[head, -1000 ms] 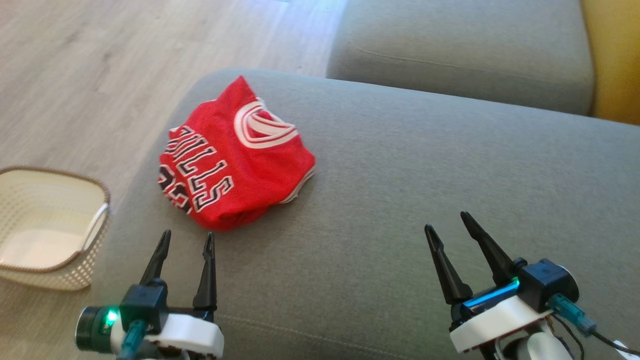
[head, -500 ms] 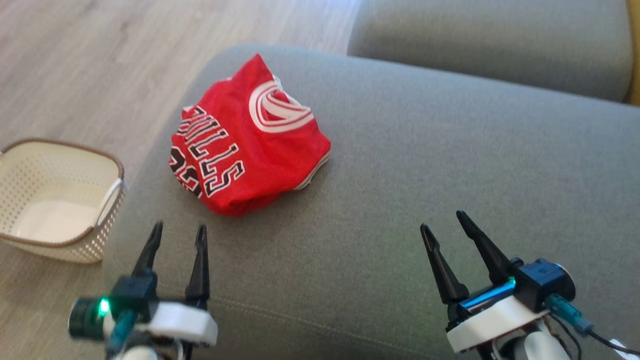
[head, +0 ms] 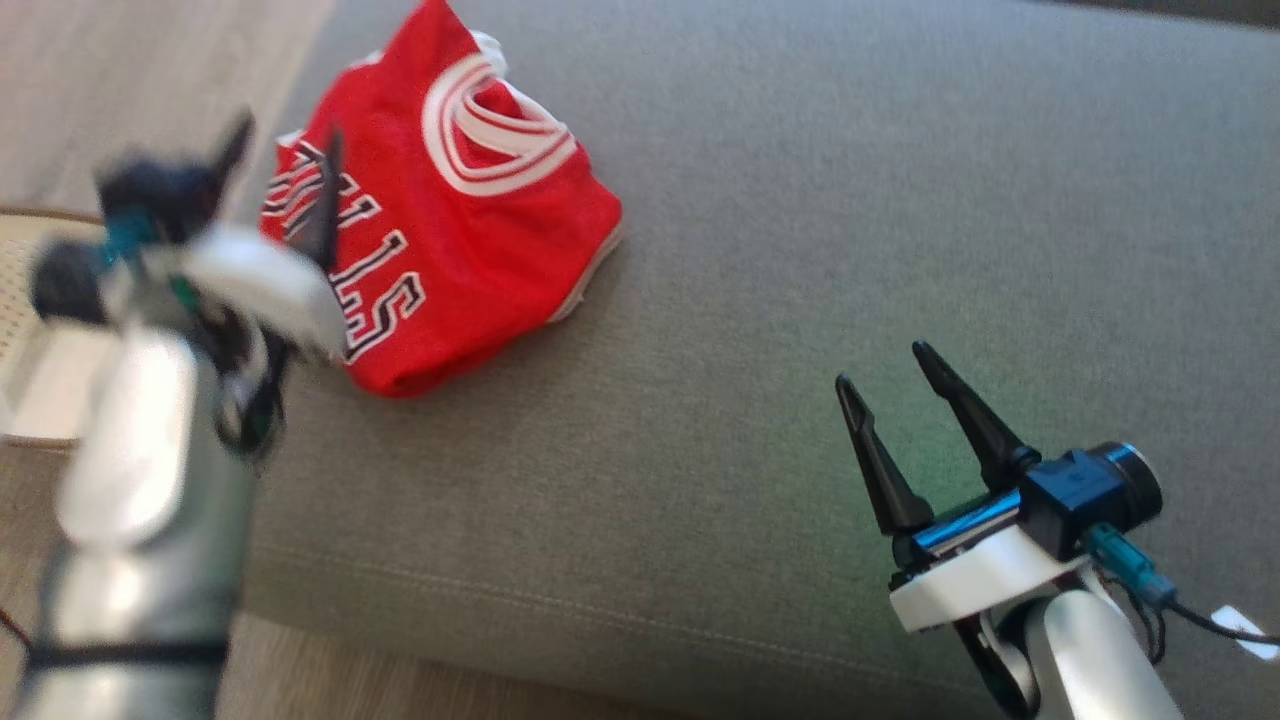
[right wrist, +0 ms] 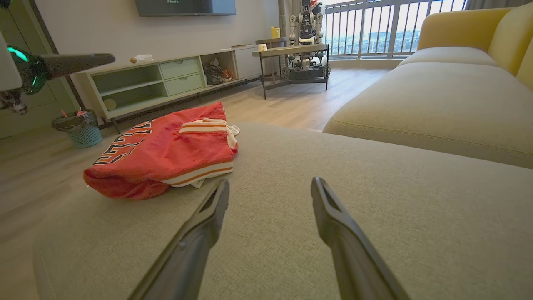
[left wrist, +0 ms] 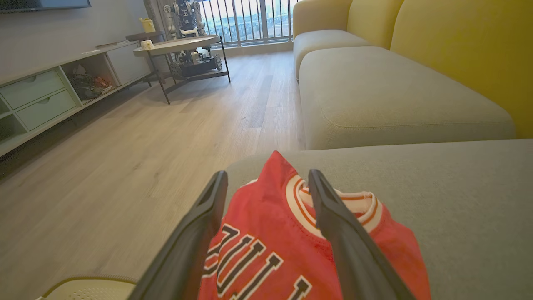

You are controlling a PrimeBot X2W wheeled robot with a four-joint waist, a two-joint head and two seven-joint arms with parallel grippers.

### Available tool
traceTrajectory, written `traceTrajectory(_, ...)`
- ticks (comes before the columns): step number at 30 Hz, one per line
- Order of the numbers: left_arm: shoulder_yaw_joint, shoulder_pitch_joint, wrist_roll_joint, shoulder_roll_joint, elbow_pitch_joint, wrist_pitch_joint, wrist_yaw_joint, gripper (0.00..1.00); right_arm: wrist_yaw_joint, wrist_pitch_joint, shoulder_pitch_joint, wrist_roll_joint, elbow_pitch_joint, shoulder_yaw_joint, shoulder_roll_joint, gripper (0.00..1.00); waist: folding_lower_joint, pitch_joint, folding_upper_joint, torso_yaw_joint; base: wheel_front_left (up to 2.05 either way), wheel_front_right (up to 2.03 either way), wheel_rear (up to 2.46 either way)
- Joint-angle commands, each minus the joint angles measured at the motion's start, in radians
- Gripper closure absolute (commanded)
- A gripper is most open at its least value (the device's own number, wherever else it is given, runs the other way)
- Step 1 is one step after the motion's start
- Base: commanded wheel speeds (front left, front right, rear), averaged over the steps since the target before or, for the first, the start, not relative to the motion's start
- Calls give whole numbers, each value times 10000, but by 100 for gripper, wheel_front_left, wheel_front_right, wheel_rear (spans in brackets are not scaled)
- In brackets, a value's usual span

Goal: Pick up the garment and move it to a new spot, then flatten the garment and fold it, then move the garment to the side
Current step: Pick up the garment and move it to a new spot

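The garment [head: 450,215] is a red jersey with white collar trim and black-and-white lettering, lying bunched on the left end of the grey sofa cushion [head: 800,250]. My left gripper [head: 288,135] is open and hovers over the jersey's left, lettered part, blurred by motion. In the left wrist view the garment [left wrist: 266,233] lies under and between the spread fingers of the left gripper [left wrist: 267,175]. My right gripper [head: 882,367] is open and empty above bare cushion, well to the right of the jersey. The right wrist view has the garment [right wrist: 166,150] ahead to the left of the right gripper [right wrist: 270,183].
A cream perforated basket [head: 20,330] stands on the wooden floor left of the cushion, its rim also in the left wrist view [left wrist: 91,287]. A second sofa seat [left wrist: 387,96] with yellow backrests lies beyond. A low shelf unit [right wrist: 166,79] and side table [right wrist: 291,52] stand across the room.
The left arm has reached forward from the cushion's near edge to over the garment's left side. The head camera has shifted closer. The right gripper has moved a little lower.
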Motion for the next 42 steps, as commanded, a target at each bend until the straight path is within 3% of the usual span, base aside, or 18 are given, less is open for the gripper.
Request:
traceTrajectory(1,335,-882,-168,426,35,269,-38,0,-2,-93,-446,-124,-344,219,-62,0,-2,496,0,-305,0,0,0)
traceTrajectory(10,110,-3277,-371,819,2695,1424,-105,0,-2,-93,-1001,-436,-423,195,-62,0,-2,1510,0,-602,0,0,0)
traceTrajectory(17,-182,-4671,-864,659,4752,2104,-148,0,-2,-93,-1170,-657,-391,214,-62,0,-2,1937,0,-465,0,0,0)
traceTrajectory(26,-1848,-5010,-1985,875,5635,2573,-157,0,-2,-93,-1237,-715,-487,177,-62,0,-2,2211,0,-538,0,0,0)
traceTrajectory(32,-2449,-5109,-2520,1085,5996,2409,-158,0,-2,-93,-1379,-701,-533,99,-62,0,-2,2500,0,-587,0,0,0)
traceTrajectory(33,-2544,-5118,-2589,1100,6058,2385,-158,6,-2,-93,-1391,-693,-522,99,-62,0,-2,2539,0,-588,0,0,0)
traceTrajectory(34,-2634,-5130,-2653,1117,6112,2344,-158,28,-2,-93,-1407,-695,-518,103,-62,0,-2,2576,0,-584,0,0,0)
traceTrajectory(35,-2709,-5151,-2717,1131,6154,2288,-158,44,-2,-93,-1427,-698,-520,106,-62,0,-2,2624,0,-577,0,0,0)
traceTrajectory(36,-2780,-5175,-2784,1134,6192,2219,-158,68,-2,-93,-1452,-698,-527,101,-62,0,-2,2673,0,-567,0,0,0)
traceTrajectory(37,-2842,-5200,-2861,1129,6215,2128,-158,100,-2,-93,-1473,-698,-534,90,-62,0,-2,2712,0,-553,0,0,0)
traceTrajectory(42,-3094,-5368,-3238,1185,6088,1116,-158,100,-2,-93,-1538,-711,-522,43,-62,0,-2,2811,0,-455,0,0,0)
